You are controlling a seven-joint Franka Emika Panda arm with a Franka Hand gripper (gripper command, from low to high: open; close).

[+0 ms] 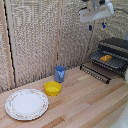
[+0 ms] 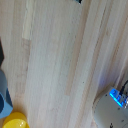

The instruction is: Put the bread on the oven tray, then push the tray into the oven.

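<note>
We see the clamp (image 1: 97,25) raised high at about 1 o'clock in the exterior view, well above the oven (image 1: 113,56); its 2 blue-tipped fingers (image 1: 90,27) hang apart with nothing between them. The oven sits at 3 o'clock with its door (image 1: 96,72) folded down onto the bench (image 1: 85,102). The oven pan (image 1: 111,62) lies inside the open oven, and the bread (image 1: 105,58) rests flat on it. We cannot tell how the pan meets the side brackets. Near the middle of the bench stands a blue cup (image 1: 60,74), and a yellow bowl (image 1: 52,88) sits just beside it at 7 o'clock. A white patterned plate (image 1: 26,104) lies farther toward 8 o'clock. The wrist view shows bare wooden bench, the bowl's edge (image 2: 15,121) and a blurred blue shape (image 2: 5,95) beside it.
</note>
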